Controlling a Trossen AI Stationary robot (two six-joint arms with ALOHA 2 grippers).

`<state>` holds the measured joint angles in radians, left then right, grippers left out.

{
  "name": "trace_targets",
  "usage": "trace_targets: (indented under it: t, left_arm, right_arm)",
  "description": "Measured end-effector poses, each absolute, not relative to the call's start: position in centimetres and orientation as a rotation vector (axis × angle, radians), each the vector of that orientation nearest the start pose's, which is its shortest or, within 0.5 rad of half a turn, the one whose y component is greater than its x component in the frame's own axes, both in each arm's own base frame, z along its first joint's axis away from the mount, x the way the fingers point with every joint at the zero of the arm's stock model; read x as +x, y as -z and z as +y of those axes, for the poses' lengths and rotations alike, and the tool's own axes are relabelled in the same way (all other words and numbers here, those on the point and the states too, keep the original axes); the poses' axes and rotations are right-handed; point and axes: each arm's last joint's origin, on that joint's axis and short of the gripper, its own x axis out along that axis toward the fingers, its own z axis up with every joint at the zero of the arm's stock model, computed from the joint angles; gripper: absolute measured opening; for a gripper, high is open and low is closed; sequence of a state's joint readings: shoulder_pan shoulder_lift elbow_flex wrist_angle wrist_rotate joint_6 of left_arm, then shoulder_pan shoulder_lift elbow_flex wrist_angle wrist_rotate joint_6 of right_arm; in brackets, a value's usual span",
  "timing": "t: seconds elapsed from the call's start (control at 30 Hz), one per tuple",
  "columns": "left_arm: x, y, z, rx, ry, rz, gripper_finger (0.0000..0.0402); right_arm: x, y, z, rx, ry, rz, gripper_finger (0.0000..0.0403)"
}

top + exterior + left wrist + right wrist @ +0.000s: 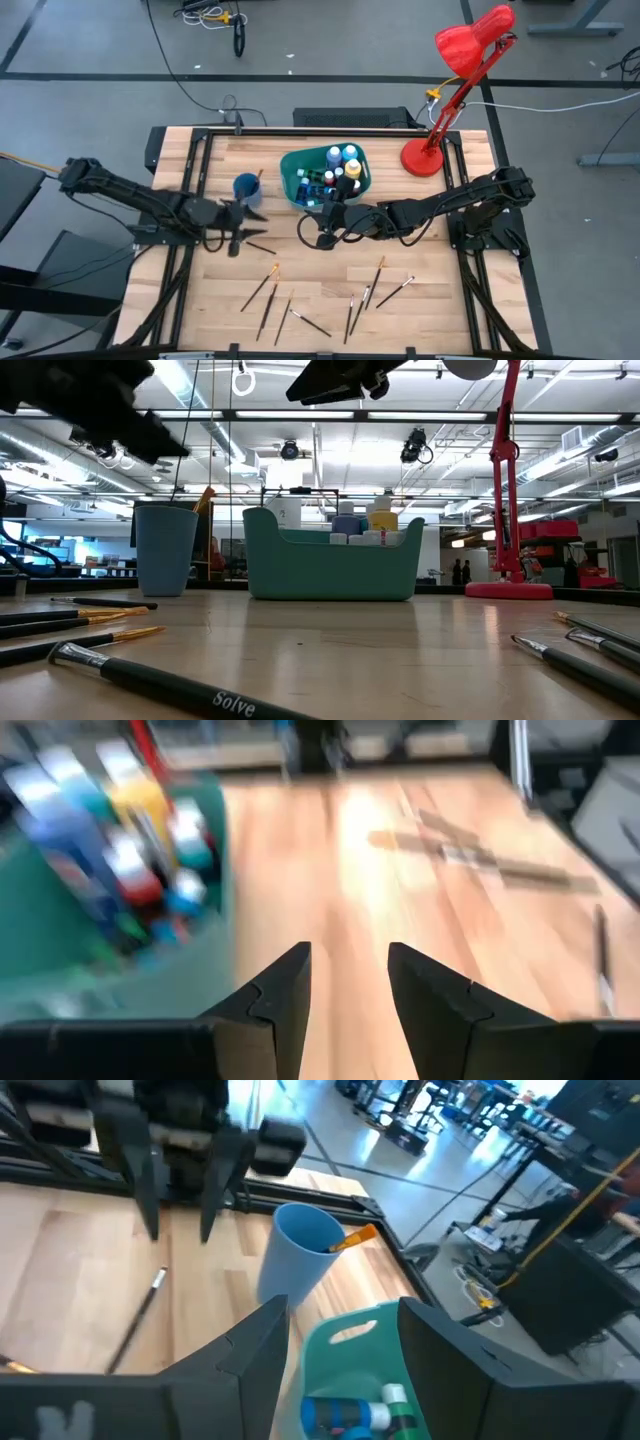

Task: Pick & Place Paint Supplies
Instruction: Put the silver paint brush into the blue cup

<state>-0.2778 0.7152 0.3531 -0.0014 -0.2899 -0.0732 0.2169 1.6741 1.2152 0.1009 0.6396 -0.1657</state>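
Observation:
The teal bin [300, 172] holds several paint bottles [340, 168], which rise above its rim in the low view [372, 520]. The blue cup [246, 188] stands left of the bin with an orange-ended brush [352, 1237] in it. Several dark-handled brushes [268, 286] lie spread over the near half of the table. My left gripper [246, 216] hovers open and empty just near of the cup. My right gripper [314, 222] hovers open and empty over the bin's near left corner, facing the cup [300, 1255] and my left gripper [180, 1175].
A red desk lamp [425, 155] stands on the far right of the table. One brush [260, 246] lies close below my left gripper. More brushes lie in the low view's foreground [160, 682] and at its right [575, 660]. Bare wood shows between the two grippers.

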Motion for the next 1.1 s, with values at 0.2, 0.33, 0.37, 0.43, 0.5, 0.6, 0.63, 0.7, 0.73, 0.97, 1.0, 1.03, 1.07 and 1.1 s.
trace_targets:
  t: [0.2, 0.33, 0.37, 0.43, 0.5, 0.6, 0.63, 0.7, 0.73, 0.97, 1.0, 1.03, 1.07, 1.1]
  left_arm:
    - [14.0, -18.5, -4.3, -0.012, -0.031, 0.648, 0.0146]
    - [13.0, -16.9, -4.4, -0.063, -0.067, 0.843, 0.0146]
    - [12.8, -16.6, -4.4, -0.080, -0.074, 0.883, 0.0146]
    - [12.6, -15.7, -4.6, -0.114, -0.073, 0.944, 0.0146]
    - [12.4, -14.6, -4.7, -0.125, -0.069, 0.999, 0.0146]
    - [12.3, -13.3, -4.6, -0.078, -0.114, 1.060, 0.0146]
    - [12.3, -13.1, -4.5, -0.056, -0.141, 1.070, 0.0146]
    - [12.5, -12.8, -4.5, -0.033, -0.169, 1.072, 0.0146]
    - [12.6, -12.7, -4.5, -0.030, -0.165, 1.075, 0.0146]
    - [13.3, -12.1, -5.0, -0.045, -0.136, 1.103, 0.0146]
    - [13.4, -12.0, -5.0, -0.034, -0.134, 1.107, 0.0146]
    - [13.4, -12.0, -5.0, -0.023, -0.130, 1.109, 0.0146]
    - [13.5, -11.9, -5.0, -0.016, -0.124, 1.107, 0.0145]
    - [13.5, -11.9, -5.0, -0.011, -0.118, 1.104, 0.0143]
  right_arm:
    - [37.4, -27.9, 6.5, -0.309, 0.379, 0.362, 0.0192]
    - [37.4, -28.0, 6.5, -0.308, 0.379, 0.361, 0.0192]
    - [37.4, -28.0, 6.5, -0.308, 0.379, 0.361, 0.0192]
    - [37.4, -28.0, 6.5, -0.308, 0.379, 0.361, 0.0192]
    - [37.4, -28.0, 6.5, -0.308, 0.379, 0.361, 0.0192]
    - [37.4, -28.0, 6.5, -0.309, 0.379, 0.361, 0.0192]
    - [37.4, -28.0, 6.5, -0.308, 0.379, 0.361, 0.0192]
    - [37.4, -28.0, 6.5, -0.309, 0.379, 0.361, 0.0192]
    - [37.4, -28.0, 6.5, -0.309, 0.379, 0.361, 0.0192]
    - [37.4, -28.0, 6.5, -0.309, 0.379, 0.361, 0.0192]
    - [37.4, -28.0, 6.5, -0.309, 0.380, 0.361, 0.0192]
    - [37.4, -28.0, 6.5, -0.309, 0.379, 0.361, 0.0192]
    - [37.4, -28.0, 6.5, -0.309, 0.379, 0.361, 0.0192]
    - [37.4, -28.0, 6.5, -0.309, 0.380, 0.361, 0.0192]
